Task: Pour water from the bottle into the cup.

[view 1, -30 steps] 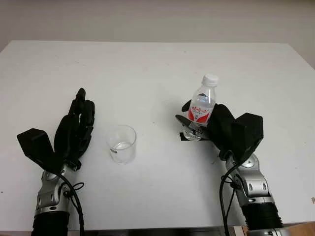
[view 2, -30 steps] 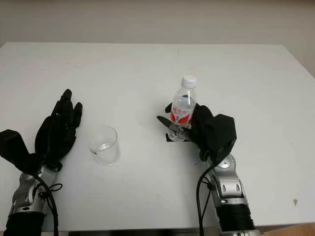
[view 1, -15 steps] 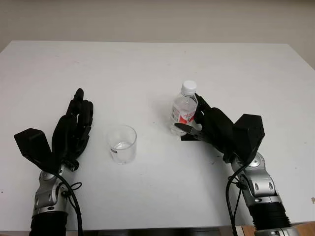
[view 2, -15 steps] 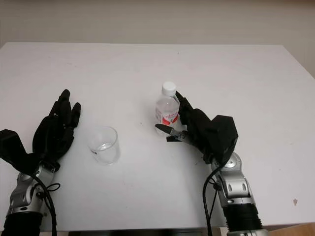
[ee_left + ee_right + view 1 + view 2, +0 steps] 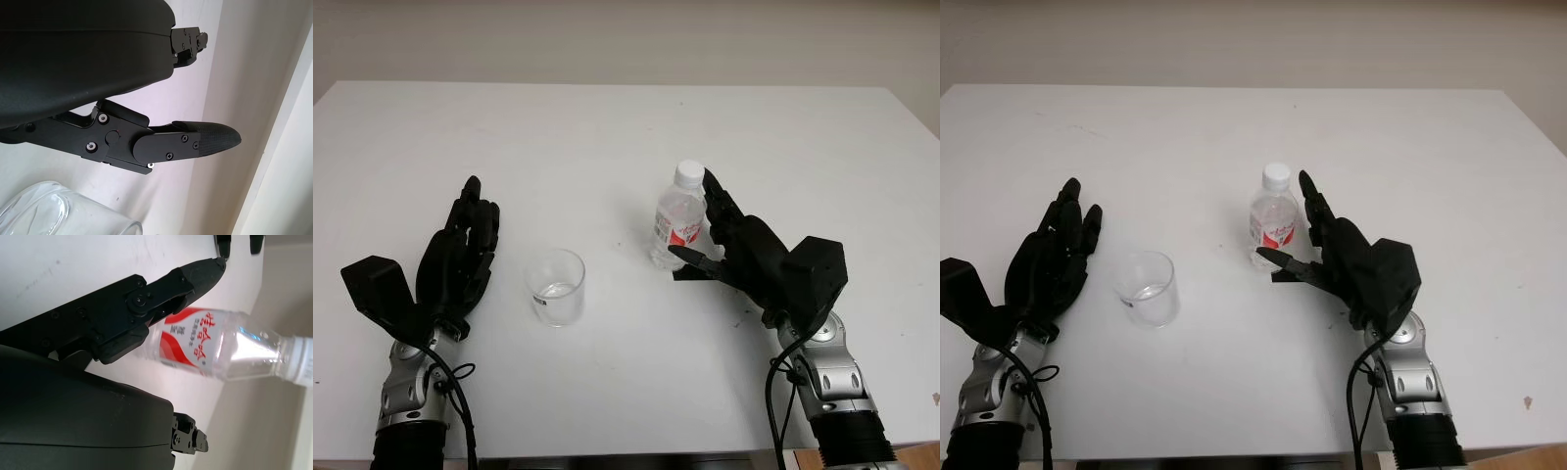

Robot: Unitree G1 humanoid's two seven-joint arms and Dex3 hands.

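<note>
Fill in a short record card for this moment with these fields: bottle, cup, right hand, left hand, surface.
bottle: bottle stands upright on the table, white cap on, red label, right of the cup
cup: clear cup stands upright, apart from both hands, a little water in the bottom
right hand: right hand open beside the bottle, not gripping it
left hand: left hand open, left of the cup
surface: white table

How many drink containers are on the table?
2: a clear cup beside the open left hand, and a capped bottle standing by the open right hand.
</note>
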